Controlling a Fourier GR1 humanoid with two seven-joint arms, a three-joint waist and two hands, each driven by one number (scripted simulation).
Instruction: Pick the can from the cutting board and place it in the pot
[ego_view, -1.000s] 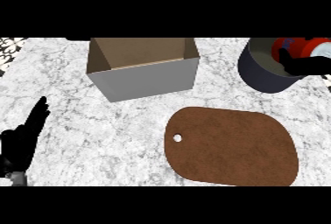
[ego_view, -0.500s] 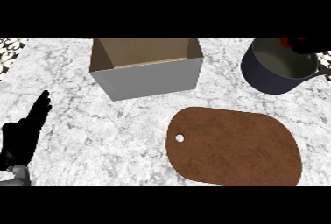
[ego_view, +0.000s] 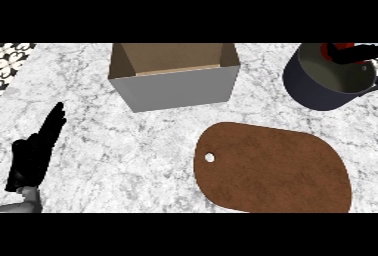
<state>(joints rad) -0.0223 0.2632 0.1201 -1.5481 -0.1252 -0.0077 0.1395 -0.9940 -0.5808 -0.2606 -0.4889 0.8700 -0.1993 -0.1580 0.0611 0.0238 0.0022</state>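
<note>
My right hand (ego_view: 355, 50) held the can (ego_view: 331, 48) over the pot (ego_view: 323, 96), fingers curled around it; my left hand (ego_view: 32, 156) rested open.

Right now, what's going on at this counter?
The robot's right hand is at the top right edge, curled round a red can and holding it at the mouth of the dark pot. The can is off the brown cutting board but not yet let go in the pot. The left hand rests open at the lower left, fingers up. An open box stands beyond the board.
</note>
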